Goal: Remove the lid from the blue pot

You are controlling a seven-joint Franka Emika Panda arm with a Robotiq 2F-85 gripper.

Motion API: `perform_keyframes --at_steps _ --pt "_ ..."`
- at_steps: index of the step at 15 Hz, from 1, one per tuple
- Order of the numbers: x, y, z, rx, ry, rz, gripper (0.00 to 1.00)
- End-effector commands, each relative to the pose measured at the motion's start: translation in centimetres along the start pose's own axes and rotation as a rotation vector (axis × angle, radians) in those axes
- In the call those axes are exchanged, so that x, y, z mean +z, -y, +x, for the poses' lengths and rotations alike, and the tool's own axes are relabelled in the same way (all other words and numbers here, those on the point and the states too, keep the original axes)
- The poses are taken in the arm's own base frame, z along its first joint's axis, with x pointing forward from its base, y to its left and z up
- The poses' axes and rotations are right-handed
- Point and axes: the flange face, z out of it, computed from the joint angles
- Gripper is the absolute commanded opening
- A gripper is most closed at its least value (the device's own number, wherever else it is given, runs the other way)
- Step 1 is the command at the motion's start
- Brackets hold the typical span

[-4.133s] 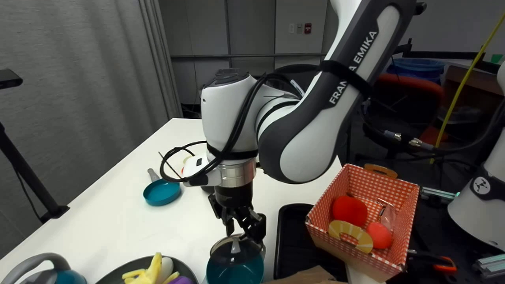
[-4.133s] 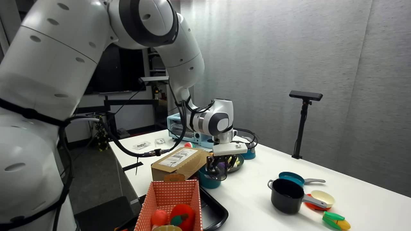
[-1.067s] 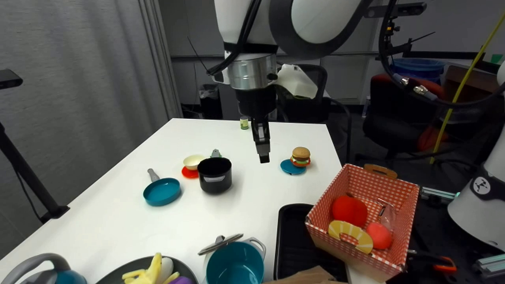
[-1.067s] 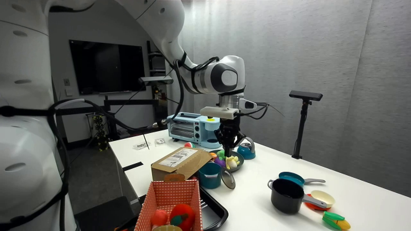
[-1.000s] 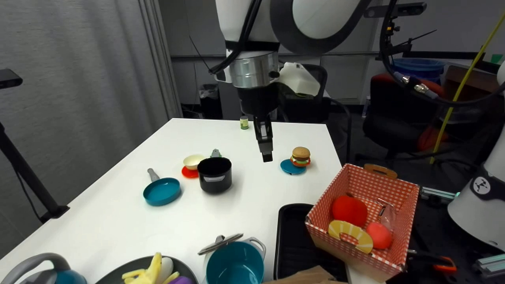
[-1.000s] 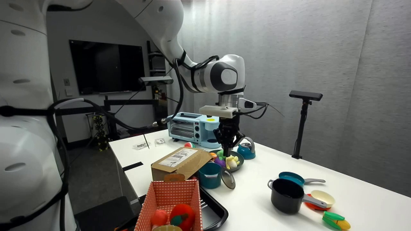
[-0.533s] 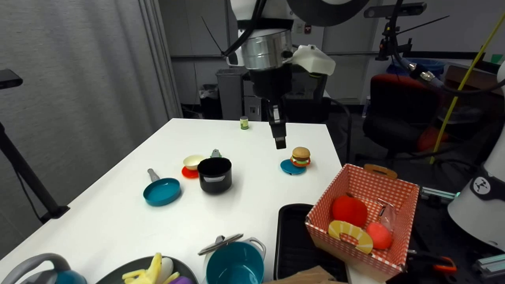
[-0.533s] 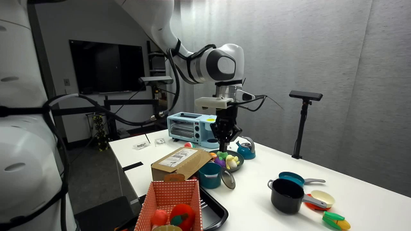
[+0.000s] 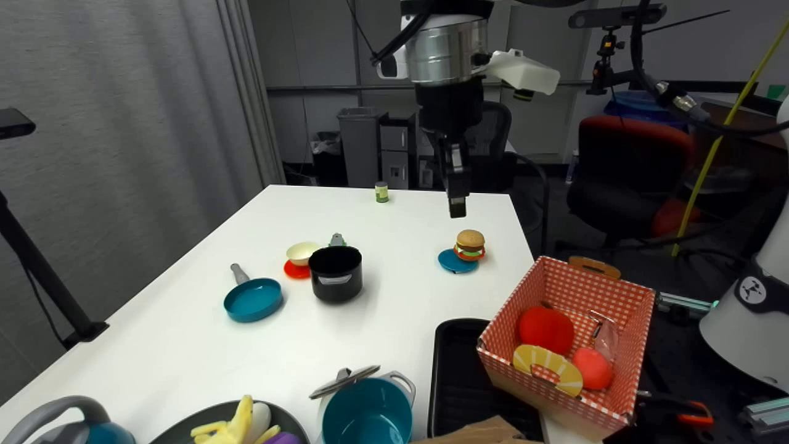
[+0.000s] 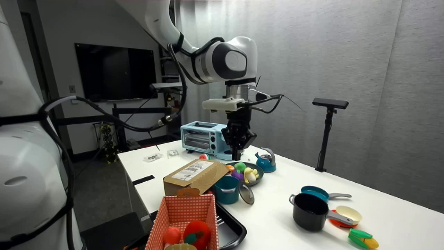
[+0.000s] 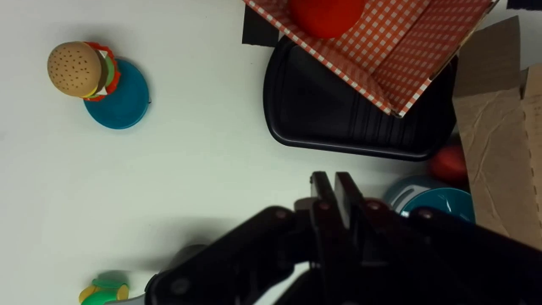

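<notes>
One blue pot [image 10: 227,194], teal-walled with a pale side handle, upright on the white table [image 9: 197,364], mouth uncovered. One lid [image 10: 246,193], dark glassy dome with a thin rim, off the pot and tilted on edge at its side, as though leaning on it; actual contact cannot be made out. One claw [image 11: 331,174], raised higher than the pot and well apart from it; its two fingers drawn together, a sliver of gap at the tips in the wrist view. One black baking tray [image 9: 453,370], just beside the pot. One red-checked box [image 9: 598,296], across the tray from the pot, holding red toys [image 9: 545,328]. One cardboard box [image 10: 192,173], beside the pot. One dark grey dish [image 9: 175,431], near the pot, bearing play food [image 10: 250,175]. One teal kettle [image 10: 266,166], beyond that dish from the pot. One teal frying pan [image 9: 251,302] and one black saucepan [image 9: 336,280], both well apart from the pot. One toy hamburger [image 11: 74,67], overlapping a teal disc [image 11: 123,106], likewise well apart from the pot.
</notes>
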Motion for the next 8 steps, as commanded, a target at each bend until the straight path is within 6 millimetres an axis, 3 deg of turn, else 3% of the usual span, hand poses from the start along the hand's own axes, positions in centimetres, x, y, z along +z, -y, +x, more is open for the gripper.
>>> perform_keyframes --at_steps 1,2,4,8 --pt "-0.9 0.4 -2.3 0.015 -0.022 0.003 0.03" --pt "-0.9 0.4 -2.5 0.019 -0.020 0.004 0.36" --pt "-1.1 0.5 -2.9 0.017 -0.022 0.000 0.44" --pt "-1.3 0.6 -3.5 0.014 -0.027 -0.003 0.75"
